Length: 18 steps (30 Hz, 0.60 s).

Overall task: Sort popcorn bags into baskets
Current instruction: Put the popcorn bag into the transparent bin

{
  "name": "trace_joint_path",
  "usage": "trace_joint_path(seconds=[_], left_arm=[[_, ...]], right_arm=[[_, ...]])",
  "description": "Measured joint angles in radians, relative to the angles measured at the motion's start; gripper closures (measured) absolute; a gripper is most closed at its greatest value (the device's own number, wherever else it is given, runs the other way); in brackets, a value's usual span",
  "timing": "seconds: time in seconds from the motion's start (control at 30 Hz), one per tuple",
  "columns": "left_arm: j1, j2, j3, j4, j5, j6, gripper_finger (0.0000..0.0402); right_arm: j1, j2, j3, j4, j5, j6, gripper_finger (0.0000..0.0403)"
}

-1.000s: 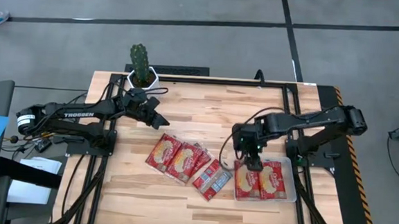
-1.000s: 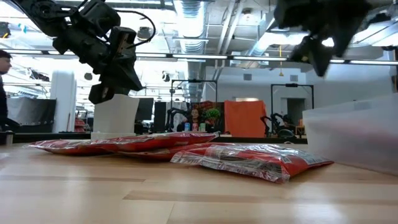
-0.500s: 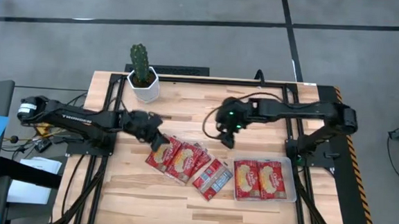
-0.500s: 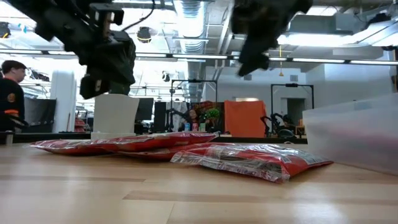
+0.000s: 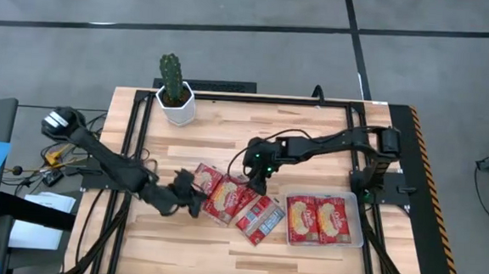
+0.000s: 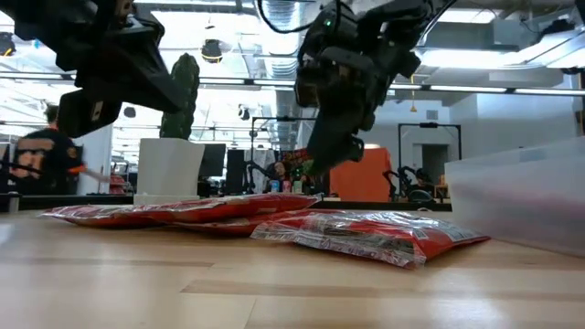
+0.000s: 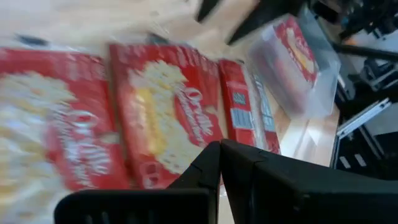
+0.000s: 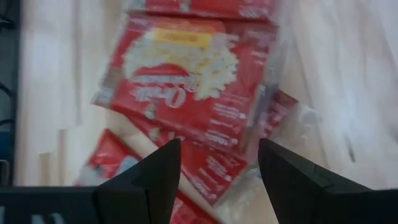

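From above, I see both end effectors over the overlapping flat red foil popcorn bags (image 5: 232, 201) mid-bench; the clear frosted plastic tray (image 5: 357, 220) near the right edge holds two. Right wrist: my right end effector (image 8: 217, 163) gapes empty. Left end effector (image 7: 219, 149) is clenched. Collision or a double pick looks likely.

Right gripper (image 5: 256, 182) hangs over the right part of the overlapping row of flat red foil popcorn bags (image 5: 230, 201) mid-table; clear frosted plastic tray (image 5: 357, 219) lies to its right, two more red foil packets (image 5: 319, 220) side by side inside. Left gripper (image 5: 191, 203) hovers high at the row's left end. White pot with green cactus (image 5: 175, 100) stands well behind it, at the table's far edge
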Motion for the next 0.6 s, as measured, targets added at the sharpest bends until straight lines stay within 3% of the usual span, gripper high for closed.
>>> trace_joint_path(seconds=[0.3, 0.6], left_arm=[[-0.025, 0.361, 0.241, -0.088, 0.026, -0.017, 0.0401], [-0.035, 0.438, 0.249, -0.112, 0.029, -0.011, 0.0401]], right_arm=[[-0.028, 0.012, 0.000, 0.043, 0.116, 0.071, 0.0168], [-0.020, 0.049, 0.000, 0.076, 0.126, 0.142, 0.0168]])
